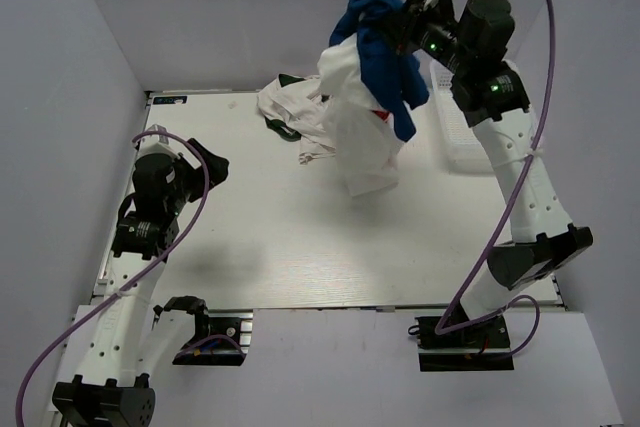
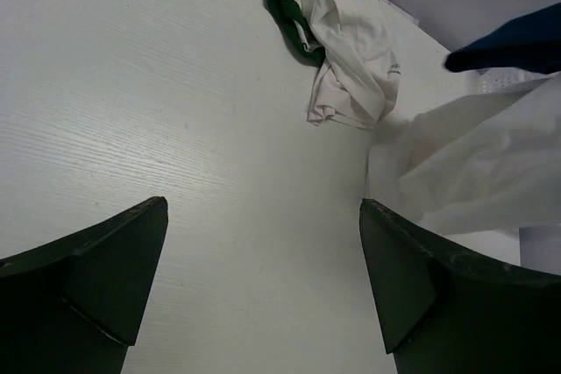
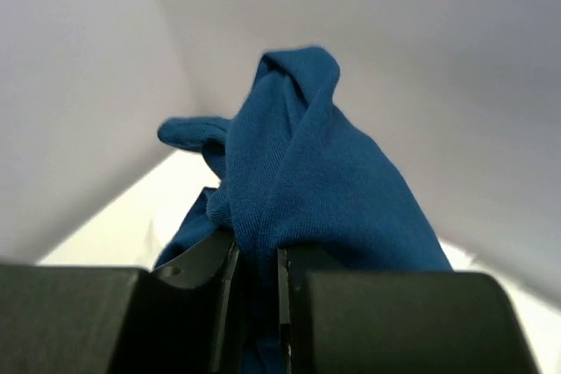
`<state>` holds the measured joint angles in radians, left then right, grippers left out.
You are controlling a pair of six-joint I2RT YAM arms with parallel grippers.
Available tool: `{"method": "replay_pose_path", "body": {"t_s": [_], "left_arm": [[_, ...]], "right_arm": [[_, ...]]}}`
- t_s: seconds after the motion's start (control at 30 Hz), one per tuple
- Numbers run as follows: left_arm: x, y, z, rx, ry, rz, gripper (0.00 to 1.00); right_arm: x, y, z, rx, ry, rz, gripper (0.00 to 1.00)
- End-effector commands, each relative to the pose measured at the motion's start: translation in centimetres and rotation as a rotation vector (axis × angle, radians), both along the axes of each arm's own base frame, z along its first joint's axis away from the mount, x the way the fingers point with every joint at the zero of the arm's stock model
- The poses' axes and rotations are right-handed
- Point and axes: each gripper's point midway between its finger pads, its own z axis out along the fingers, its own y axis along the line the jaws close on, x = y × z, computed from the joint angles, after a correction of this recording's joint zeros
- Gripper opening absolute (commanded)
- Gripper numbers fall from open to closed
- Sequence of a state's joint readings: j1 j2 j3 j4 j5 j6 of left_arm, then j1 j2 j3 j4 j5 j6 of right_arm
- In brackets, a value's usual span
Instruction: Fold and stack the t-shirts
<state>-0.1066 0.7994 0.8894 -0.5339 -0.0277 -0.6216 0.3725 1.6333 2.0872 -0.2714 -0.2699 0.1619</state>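
Note:
My right gripper [image 1: 405, 15] is shut on the royal blue t-shirt [image 1: 385, 42] and holds it high above the back of the table. In the right wrist view the blue cloth [image 3: 307, 181] bunches between the gripper's closed fingers [image 3: 256, 273]. A white t-shirt with red print [image 1: 358, 132] hangs tangled with the blue one, its hem near the table. A crumpled heap of white shirts [image 1: 295, 112] with a dark green part lies at the back; it shows in the left wrist view [image 2: 346, 37]. My left gripper [image 1: 205, 162] is open and empty over the table's left side [image 2: 263, 243].
A white mesh basket [image 1: 462, 137] stands at the right edge under my right arm. Grey walls close in the table on the left, back and right. The table [image 1: 260, 237] is white wood grain.

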Motion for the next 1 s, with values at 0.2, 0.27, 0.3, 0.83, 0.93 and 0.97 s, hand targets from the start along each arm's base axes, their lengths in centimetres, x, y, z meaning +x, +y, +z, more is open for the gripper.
{"method": "replay_pose_path", "body": {"t_s": [0.2, 0.27, 0.3, 0.83, 0.93, 0.97], "left_arm": [[-0.2, 0.5, 0.6, 0.001, -0.016, 0.024, 1.0], [-0.3, 0.2, 0.6, -0.006, -0.015, 0.007, 1.0], [0.0, 0.1, 0.6, -0.006, -0.015, 0.007, 1.0], [0.4, -0.1, -0.4, -0.006, 0.012, -0.001, 1.0], [0.4, -0.1, -0.4, -0.006, 0.012, -0.001, 1.0], [0.4, -0.1, -0.4, -0.006, 0.012, -0.001, 1.0]], "right_arm": [[-2.2, 3.3, -19.1, -0.084, 0.33, 0.118, 0.44], [-3.9, 3.9, -25.7, -0.098, 0.437, 0.121, 0.45], [-3.9, 4.4, -26.5, -0.089, 0.433, 0.128, 0.45], [0.1, 5.1, -36.4, -0.402, 0.553, -0.197, 0.9], [1.1, 5.8, -38.0, -0.433, 0.604, -0.217, 0.9], [1.2, 5.8, -38.2, -0.439, 0.623, -0.228, 0.9]]}}
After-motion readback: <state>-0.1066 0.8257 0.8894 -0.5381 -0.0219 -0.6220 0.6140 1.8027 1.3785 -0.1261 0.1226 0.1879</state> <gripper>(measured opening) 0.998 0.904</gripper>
